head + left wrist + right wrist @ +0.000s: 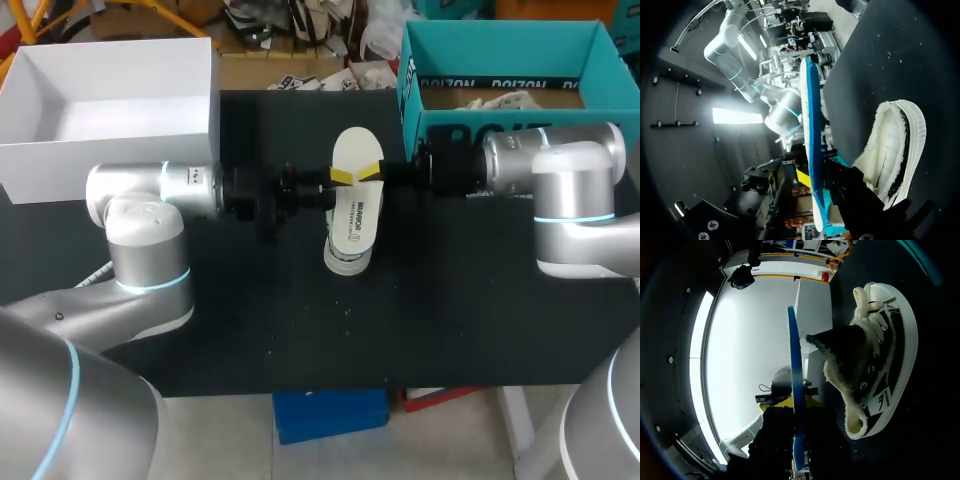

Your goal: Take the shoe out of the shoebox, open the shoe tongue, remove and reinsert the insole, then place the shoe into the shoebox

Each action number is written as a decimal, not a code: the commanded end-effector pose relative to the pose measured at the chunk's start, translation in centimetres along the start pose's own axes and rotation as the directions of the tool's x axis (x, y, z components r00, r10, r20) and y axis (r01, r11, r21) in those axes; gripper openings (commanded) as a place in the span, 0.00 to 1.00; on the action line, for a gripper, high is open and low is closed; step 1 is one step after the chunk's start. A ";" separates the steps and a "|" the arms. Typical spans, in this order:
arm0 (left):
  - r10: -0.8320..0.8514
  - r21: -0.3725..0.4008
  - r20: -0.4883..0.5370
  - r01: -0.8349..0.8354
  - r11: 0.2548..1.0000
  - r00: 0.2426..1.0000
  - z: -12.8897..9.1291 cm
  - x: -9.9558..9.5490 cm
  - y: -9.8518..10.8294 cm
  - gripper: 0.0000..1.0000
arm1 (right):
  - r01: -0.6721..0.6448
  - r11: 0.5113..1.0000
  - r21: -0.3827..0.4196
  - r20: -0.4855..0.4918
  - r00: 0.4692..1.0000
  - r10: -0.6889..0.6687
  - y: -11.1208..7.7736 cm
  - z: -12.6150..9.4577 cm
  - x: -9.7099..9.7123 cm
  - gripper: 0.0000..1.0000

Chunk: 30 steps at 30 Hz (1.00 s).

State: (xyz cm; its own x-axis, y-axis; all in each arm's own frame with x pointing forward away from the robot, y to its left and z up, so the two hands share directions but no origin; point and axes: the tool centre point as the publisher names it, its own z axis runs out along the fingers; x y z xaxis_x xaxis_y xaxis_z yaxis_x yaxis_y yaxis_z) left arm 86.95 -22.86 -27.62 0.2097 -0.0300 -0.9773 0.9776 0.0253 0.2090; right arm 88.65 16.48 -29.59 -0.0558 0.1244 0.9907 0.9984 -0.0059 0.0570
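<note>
Left pincer (343, 177) and right pincer (372, 170) are both clamped on the insole (357, 150) just above the shoe (875, 360), which sits on the table (250, 320) outside the teal shoebox (520, 118), so removal looks done, with reinserting and boxing left

The left arm (140, 225) and right arm (575, 190) are wearing smooth silver-grey shells, glowing with thin cyan rings at the joints, and ending in black wrist hardware with yellow-tipped jaws.
</note>
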 end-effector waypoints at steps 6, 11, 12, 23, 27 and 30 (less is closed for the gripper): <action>-0.005 0.014 -0.006 0.005 1.000 1.000 1.1 0.6 0.4 0.40 | -0.001 1.000 -0.001 0.000 1.000 0.001 0.0 0.1 -0.1 0.00; -0.008 0.021 -0.011 0.008 1.000 1.000 1.2 0.9 0.2 0.26 | -0.001 1.000 -0.001 0.000 1.000 0.001 0.0 0.1 -0.1 0.00; -0.010 0.022 -0.014 0.010 1.000 1.000 1.1 1.0 0.2 0.24 | -0.001 1.000 -0.001 0.000 1.000 0.001 0.0 0.1 -0.1 0.00; -0.024 0.024 -0.022 0.024 0.999 0.999 0.9 1.4 0.1 0.00 | -0.001 1.000 -0.001 0.000 1.000 0.001 0.0 0.1 -0.1 0.00; -0.027 0.018 -0.020 0.027 0.999 0.999 0.8 1.2 0.2 0.00 | -0.002 1.000 -0.011 0.002 1.000 0.002 0.1 -0.1 0.1 1.00; -0.059 0.000 -0.026 0.059 0.998 0.998 0.6 1.0 -0.1 0.00 | -0.009 1.000 -0.029 0.032 0.999 0.010 0.1 -0.6 0.3 1.00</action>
State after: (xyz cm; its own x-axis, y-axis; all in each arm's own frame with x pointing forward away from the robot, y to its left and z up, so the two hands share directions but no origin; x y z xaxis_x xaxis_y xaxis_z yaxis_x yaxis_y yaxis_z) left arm 87.81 -23.55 -28.82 0.1577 -0.0178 -0.9873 0.9875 0.0091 0.1576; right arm 89.20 16.10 -29.61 -0.0518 0.1299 0.9902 0.9981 -0.0250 0.0555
